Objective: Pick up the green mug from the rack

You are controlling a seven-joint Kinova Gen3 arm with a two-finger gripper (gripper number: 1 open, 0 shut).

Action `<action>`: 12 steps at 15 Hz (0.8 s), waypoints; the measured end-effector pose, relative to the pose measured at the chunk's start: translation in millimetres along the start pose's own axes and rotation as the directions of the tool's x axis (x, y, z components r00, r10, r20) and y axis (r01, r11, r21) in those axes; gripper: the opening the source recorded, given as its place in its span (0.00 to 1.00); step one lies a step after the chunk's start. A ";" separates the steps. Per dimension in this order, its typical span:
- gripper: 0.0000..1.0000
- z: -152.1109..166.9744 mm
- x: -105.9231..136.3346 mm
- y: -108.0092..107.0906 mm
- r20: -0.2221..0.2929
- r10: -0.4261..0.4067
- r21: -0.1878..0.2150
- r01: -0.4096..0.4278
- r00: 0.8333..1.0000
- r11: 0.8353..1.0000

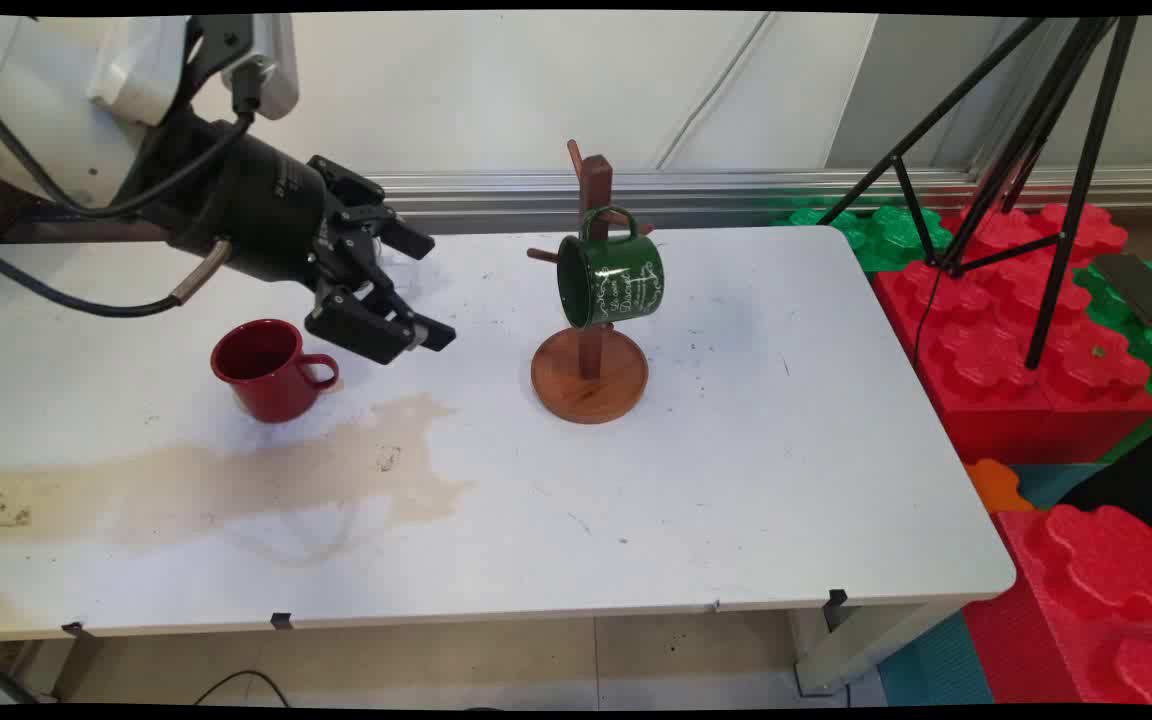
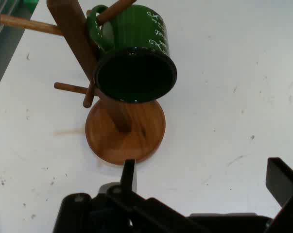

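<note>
A green mug [image 1: 611, 278] with white lettering hangs by its handle on a peg of a wooden mug tree [image 1: 590, 372], its mouth facing left. The hand view looks into the green mug [image 2: 135, 65] above the tree's round base [image 2: 125, 132]. My gripper [image 1: 426, 290] hovers open and empty left of the tree, fingers pointing toward it. A red mug [image 1: 271, 369] stands upright on the white table [image 1: 736, 480], just below and left of the gripper, handle to the right.
My arm's brownish shadow [image 1: 236, 480] spreads over the table's near left. Off the right edge lie big red and green foam blocks [image 1: 1016, 340], with a black tripod [image 1: 1036, 150] standing over them. A wall with a metal rail runs behind the table.
</note>
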 end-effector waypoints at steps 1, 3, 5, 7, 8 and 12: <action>1.00 1.5 1.9 -0.8 -0.003 0.004 0.005 -0.004 1.000 1.000; 1.00 5.9 5.4 -3.1 -0.003 0.007 0.020 -0.007 1.000 1.000; 1.00 11.0 7.6 -4.9 -0.009 0.005 0.029 -0.004 1.000 1.000; 1.00 18.9 10.2 -5.3 -0.023 -0.009 0.032 0.010 1.000 0.999; 1.00 21.7 10.9 -5.4 -0.027 -0.017 0.033 0.018 0.999 0.999; 1.00 43.0 13.7 -6.4 -0.054 -0.086 0.038 0.088 0.995 0.995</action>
